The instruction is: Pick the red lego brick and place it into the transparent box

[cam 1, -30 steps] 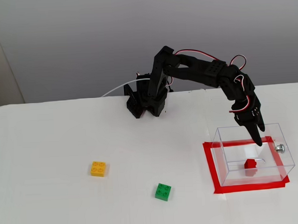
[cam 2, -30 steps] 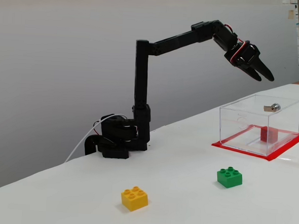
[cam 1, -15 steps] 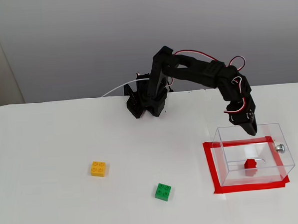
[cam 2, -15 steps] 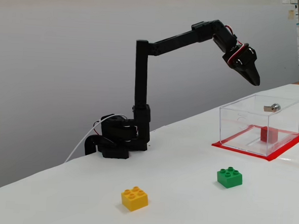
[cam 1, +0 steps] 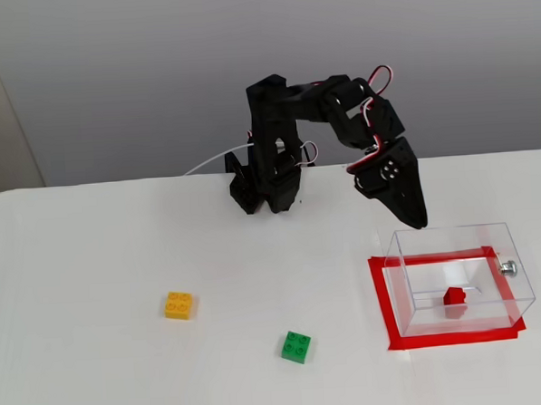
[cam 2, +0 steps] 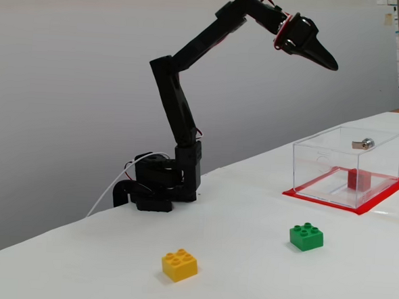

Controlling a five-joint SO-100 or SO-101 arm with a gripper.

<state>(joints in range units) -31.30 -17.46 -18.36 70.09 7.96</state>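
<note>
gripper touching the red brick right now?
Apart. A fixed view shows the gripper high in the air above the transparent box, with the red lego brick resting on the box floor.

White table (cam 1: 97, 357) with yellow brick (cam 1: 179, 304), green brick (cam 1: 297, 346), transparent box (cam 1: 409, 250) (seemingly on red tape (cam 1: 382, 296))

I get one fixed view high up, looking down across the table (cam 1: 97, 357) toward the arm's base (cam 1: 268, 189) and back wall; the other fixed view sits low near table height, off to the side, closer in; both share the arm, transparent box (cam 2: 345, 165), yellow brick (cam 1: 179, 304), green brick (cam 2: 306, 237).
</note>
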